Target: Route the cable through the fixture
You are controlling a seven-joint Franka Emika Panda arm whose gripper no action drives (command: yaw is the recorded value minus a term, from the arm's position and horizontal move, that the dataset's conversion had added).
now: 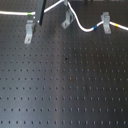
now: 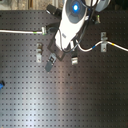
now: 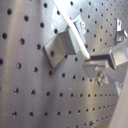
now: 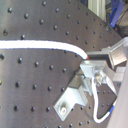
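The white cable [image 1: 82,27] runs along the back of the black perforated board. Its green band [image 1: 32,13] is at the first exterior view's left, its blue and yellow bands on either side of the right fixture [image 1: 106,24]. The middle fixture [image 1: 66,21] and the left fixture [image 1: 29,32] stand in different rows. My gripper [image 1: 38,20] hangs well to the right of the green band. In the first wrist view my gripper [image 3: 89,60] pinches the cable [image 3: 72,32] next to a fixture [image 3: 62,45]. The second wrist view shows the same grip [image 4: 86,59] on the cable [image 4: 45,45].
The board [image 1: 65,90] is a black plate with rows of holes. In the second exterior view the white arm [image 2: 72,20] covers the board's back middle, above the three fixtures [image 2: 40,50] [image 2: 75,60] [image 2: 103,42]. A small blue item [image 2: 1,85] lies at the second exterior view's left edge.
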